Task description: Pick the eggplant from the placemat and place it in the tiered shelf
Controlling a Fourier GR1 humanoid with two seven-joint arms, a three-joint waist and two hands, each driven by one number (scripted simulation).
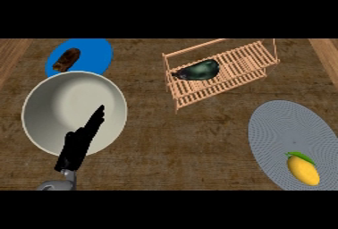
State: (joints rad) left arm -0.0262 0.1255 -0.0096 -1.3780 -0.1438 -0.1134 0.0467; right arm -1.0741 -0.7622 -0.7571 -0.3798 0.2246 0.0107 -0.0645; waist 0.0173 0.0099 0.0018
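A dark green-black eggplant (199, 70) lies on the slats of the wooden tiered shelf (257, 67) at the back centre. The grey round placemat (280, 129) at the right carries a yellow mango (303, 169) near its lower edge. My left hand (80, 142) shows at the lower left, fingers straight and pointing up over the white bowl, holding nothing. The right hand does not show anywhere in the head view.
A large, deep white bowl (66, 96) sits at the left, partly under my left hand. Behind it lies a blue plate (92, 53) with a brown oblong food item (66, 60). Brown counter stretches between the white bowl and the placemat.
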